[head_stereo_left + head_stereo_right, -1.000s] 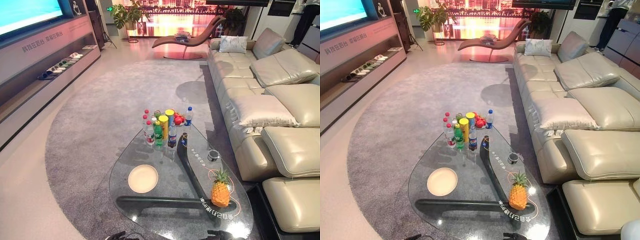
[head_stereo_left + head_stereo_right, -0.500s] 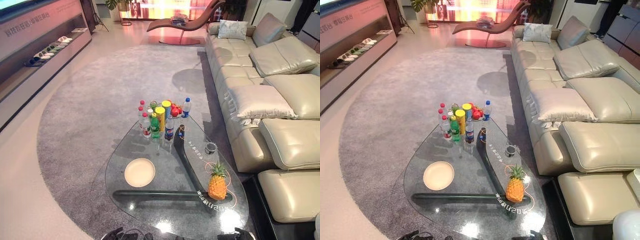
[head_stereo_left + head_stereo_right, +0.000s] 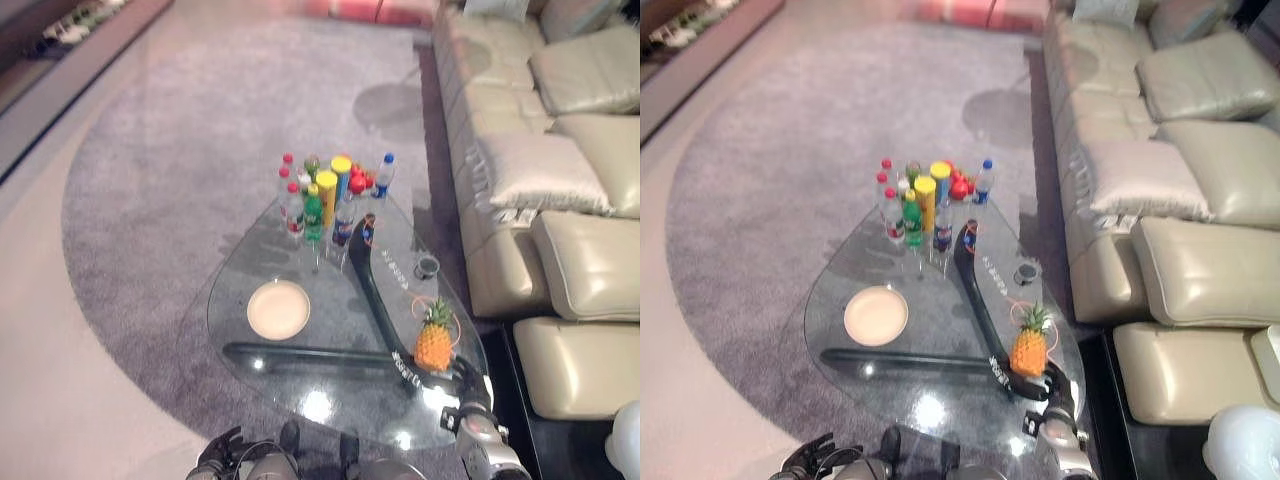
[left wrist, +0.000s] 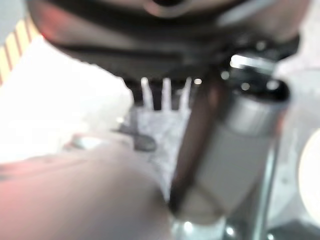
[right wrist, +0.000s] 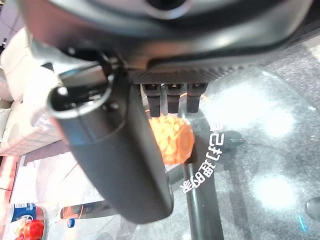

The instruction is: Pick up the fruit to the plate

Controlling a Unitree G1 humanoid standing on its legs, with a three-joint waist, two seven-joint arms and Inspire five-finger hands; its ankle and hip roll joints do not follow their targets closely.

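Right hand (image 3: 1057, 392), fingers straight and empty, nearing the pineapple (image 3: 1028, 347) lying on its side on the glass table (image 3: 930, 410); plate (image 3: 876, 315) bare, transfer not begun.

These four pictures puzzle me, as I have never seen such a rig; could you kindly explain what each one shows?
It is a two-armed humanoid robot. Two pictures come from cameras in its head, looking down on a glass coffee table. On it are a pineapple, an empty plate and a cluster of bottles and cans. The other two come from wrist cameras. The right hand reaches toward the pineapple, fingers straight, holding nothing. The left hand hangs low at the table's near edge.
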